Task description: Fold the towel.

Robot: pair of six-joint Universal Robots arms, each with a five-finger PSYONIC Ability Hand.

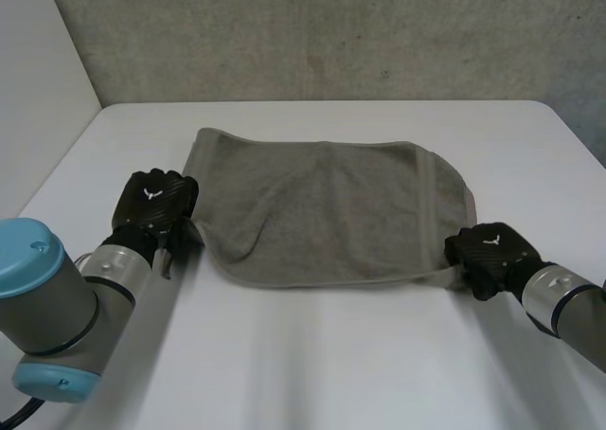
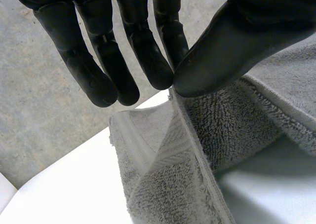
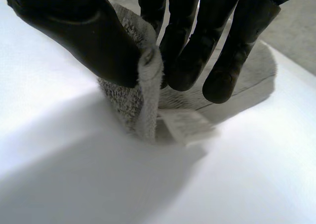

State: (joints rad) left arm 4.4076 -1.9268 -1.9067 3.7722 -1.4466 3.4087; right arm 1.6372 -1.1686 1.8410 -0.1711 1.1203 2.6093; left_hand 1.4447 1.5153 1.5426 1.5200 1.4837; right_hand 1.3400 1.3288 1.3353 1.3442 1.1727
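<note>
Grey towel [image 1: 331, 207], long axis left–right on table [image 1: 331, 364], left hand [image 1: 151, 203] pinching its left end — right hand [image 1: 488, 250] pinching right end

Mid worktop [image 1: 331, 354]: towel [image 1: 322, 212], spread left to right, a fold lying over near its left end. At towel's left edge, toward near corner: left hand [image 1: 156, 203], hem pinched between thumb and fingers [image 2: 148, 61]. At towel's near-right corner: right hand [image 1: 488, 250], corner pinched between thumb and fingers [image 3: 185, 61], raised just off worktop. Hands well apart, towel between them. Behind worktop's far edge: wall [image 1: 331, 32].
</note>
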